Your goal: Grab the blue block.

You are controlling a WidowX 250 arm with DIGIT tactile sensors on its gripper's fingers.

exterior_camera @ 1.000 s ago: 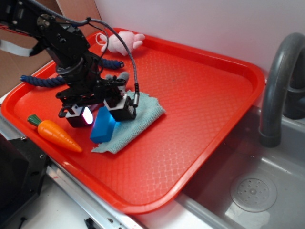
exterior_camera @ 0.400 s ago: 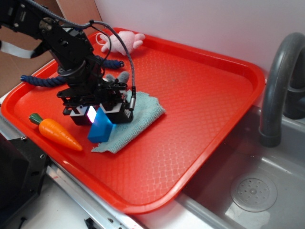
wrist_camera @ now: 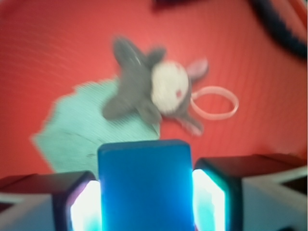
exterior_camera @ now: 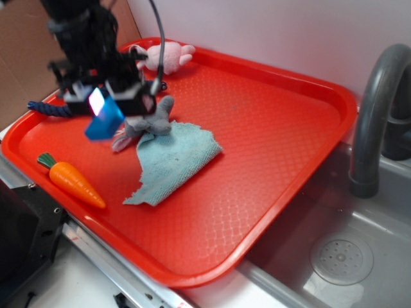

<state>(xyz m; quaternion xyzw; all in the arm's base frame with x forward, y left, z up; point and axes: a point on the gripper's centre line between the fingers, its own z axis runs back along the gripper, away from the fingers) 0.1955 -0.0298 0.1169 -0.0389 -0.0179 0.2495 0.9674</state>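
The blue block (exterior_camera: 104, 119) hangs in the air above the left part of the red tray (exterior_camera: 276, 122), clamped between the two black fingers of my gripper (exterior_camera: 109, 102). In the wrist view the block (wrist_camera: 144, 185) fills the gap between the lit pads (wrist_camera: 209, 202), both pressed against its sides, and my gripper (wrist_camera: 145, 204) is shut on it. Below it lie the pale turquoise cloth (wrist_camera: 91, 127) and a grey plush mouse (wrist_camera: 154, 89).
The turquoise cloth (exterior_camera: 173, 157) lies mid-tray with the grey plush (exterior_camera: 151, 119) at its upper edge. An orange carrot (exterior_camera: 70, 181) rests near the front left rim, a navy rope (exterior_camera: 48, 108) at the left, a pink plush (exterior_camera: 167, 56) at the back. A sink (exterior_camera: 340, 256) and grey faucet (exterior_camera: 376, 109) stand right.
My gripper closed on the blue block and rose up and to the left, lifting it off the cloth. The grey plush, earlier hidden under the arm, now shows.
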